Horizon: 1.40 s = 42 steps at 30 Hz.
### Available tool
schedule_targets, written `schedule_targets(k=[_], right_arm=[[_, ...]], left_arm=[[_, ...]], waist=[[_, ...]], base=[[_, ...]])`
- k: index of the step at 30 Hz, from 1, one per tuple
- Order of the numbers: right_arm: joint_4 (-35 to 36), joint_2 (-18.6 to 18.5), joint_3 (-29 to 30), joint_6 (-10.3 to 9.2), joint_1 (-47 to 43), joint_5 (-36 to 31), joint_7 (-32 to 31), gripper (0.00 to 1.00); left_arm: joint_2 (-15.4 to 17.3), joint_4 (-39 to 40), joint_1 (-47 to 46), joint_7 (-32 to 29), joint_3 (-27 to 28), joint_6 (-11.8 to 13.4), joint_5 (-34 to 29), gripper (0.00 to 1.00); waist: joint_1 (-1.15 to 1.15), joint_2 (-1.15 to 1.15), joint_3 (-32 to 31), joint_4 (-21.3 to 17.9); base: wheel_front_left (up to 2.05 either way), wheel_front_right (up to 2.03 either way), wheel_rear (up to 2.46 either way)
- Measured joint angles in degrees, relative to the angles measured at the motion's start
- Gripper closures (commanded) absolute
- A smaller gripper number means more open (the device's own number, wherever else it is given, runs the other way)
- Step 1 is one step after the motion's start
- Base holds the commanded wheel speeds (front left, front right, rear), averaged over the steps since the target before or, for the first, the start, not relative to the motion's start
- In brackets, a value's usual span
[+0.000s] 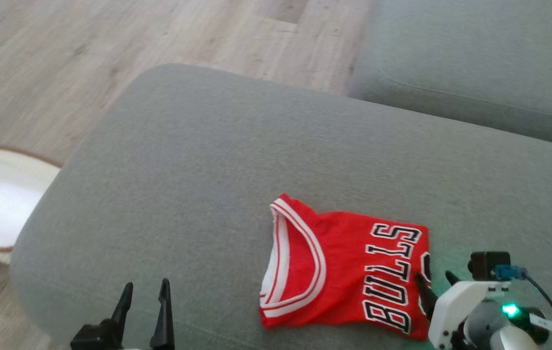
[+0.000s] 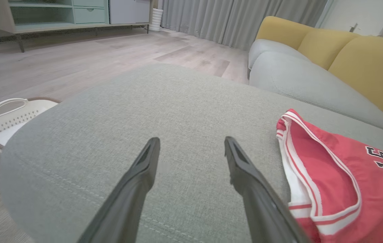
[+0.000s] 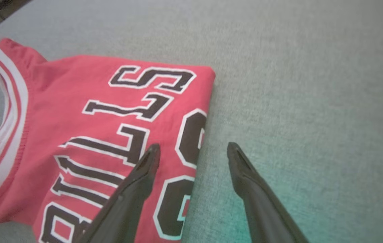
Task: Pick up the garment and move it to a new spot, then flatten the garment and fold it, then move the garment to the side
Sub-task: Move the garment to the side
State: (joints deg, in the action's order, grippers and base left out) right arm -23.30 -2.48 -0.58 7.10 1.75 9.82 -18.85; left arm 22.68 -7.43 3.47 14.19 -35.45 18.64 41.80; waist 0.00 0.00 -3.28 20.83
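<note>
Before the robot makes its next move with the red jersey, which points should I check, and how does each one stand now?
1. Jersey folded: ok. It lies flat on the grey cushion with the lettering up.
2. Right gripper ready: ok. It is open, with one finger over the jersey's folded edge and the other over the cushion.
3. Right fingers touching the fabric: cannot tell.
4. Left gripper free: ok. It is open and holds nothing, over bare cushion beside the collar end.
5. Room to the side: ok. The cushion is bare to the jersey's left in the head view.
6. Lower layers lying neat: cannot tell, they are hidden.
</note>
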Motion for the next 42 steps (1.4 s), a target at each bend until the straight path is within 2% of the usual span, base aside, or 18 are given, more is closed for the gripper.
schedule_targets(k=[9,10,11,12,13,14,17,22,27,28,33,42], right_arm=[[-6.02,-0.01,0.69,0.0,0.57,4.35,-1.82,0.0],[-6.79,-0.01,0.65,0.0,1.19,5.06,-1.82,0.28],[-7.44,-0.02,0.65,0.0,1.85,5.76,-1.8,0.51],[-8.17,-0.03,0.6,0.0,2.54,6.38,-1.62,0.65],[-8.91,-0.04,0.44,0.0,3.13,6.93,-1.47,0.71],[-9.62,-0.04,0.32,0.0,3.72,7.32,-1.1,0.82],[-11.1,0.11,-0.11,0.01,5.2,6.89,0.59,1.0],[-11.7,0.2,0.15,0.02,8.44,3.1,2.8,1.0],[-9.23,-1.18,2.0,0.02,11.98,-0.03,3.31,1.0],[-7.55,-2.44,2.76,0.02,13.08,-0.51,3.21,1.0],[-3.53,-4.94,4.11,0.01,15.71,-0.82,2.1,1.0],[-0.27,-4.89,5.14,0.01,19.4,-0.74,1.7,1.0]], left_arm=[[0.0,-0.2,0.33,0.01,-0.02,-0.42,-0.01,0.0],[0.0,-0.2,0.34,0.01,-0.02,-0.41,-0.01,0.0],[0.0,-0.19,0.33,0.01,-0.02,-0.42,-0.01,0.0],[0.0,-0.19,0.33,0.01,-0.02,-0.42,-0.01,0.0],[0.0,-0.18,0.33,0.01,-0.03,-0.41,-0.02,0.0],[0.01,-0.16,0.33,0.01,-0.07,-0.41,-0.03,0.0],[0.02,-0.09,0.34,0.01,-0.24,-0.42,-0.56,0.0],[-0.16,0.23,0.29,0.01,-0.59,-0.44,-0.83,0.0],[-1.27,0.48,-0.41,0.01,-1.3,-0.49,-1.54,0.0],[-1.71,0.57,-1.41,0.01,-1.34,-0.57,-1.55,0.0],[-1.9,1.01,-4.6,0.01,-1.13,-1.55,-1.86,0.0],[-1.68,1.8,-10.71,-0.99,-0.94,-2.1,-3.54,0.0]], waist=[[0.0,0.0,0.97,4.44],[-0.01,0.0,1.09,4.55],[0.0,0.0,1.2,4.58],[0.0,0.0,1.29,4.51],[0.0,0.0,1.39,4.36],[0.0,0.0,1.5,4.1],[0.0,0.0,1.96,2.83],[0.0,0.0,2.85,-1.09],[0.0,0.0,3.99,-7.24],[0.0,0.0,4.59,-10.19],[0.0,0.0,6.54,-18.42],[0.01,0.0,11.42,-32.73]], base=[[0.0,0.0,0.0],[0.0,0.0,0.0],[0.0,0.0,0.0],[0.0,0.0,0.0],[0.0,0.0,0.0],[0.0,0.0,0.0],[0.0,0.0,0.0],[0.0,0.0,0.0],[0.0,0.0,0.0],[0.0,0.0,0.0],[0.0,0.0,0.0],[0.0,0.0,0.0]])
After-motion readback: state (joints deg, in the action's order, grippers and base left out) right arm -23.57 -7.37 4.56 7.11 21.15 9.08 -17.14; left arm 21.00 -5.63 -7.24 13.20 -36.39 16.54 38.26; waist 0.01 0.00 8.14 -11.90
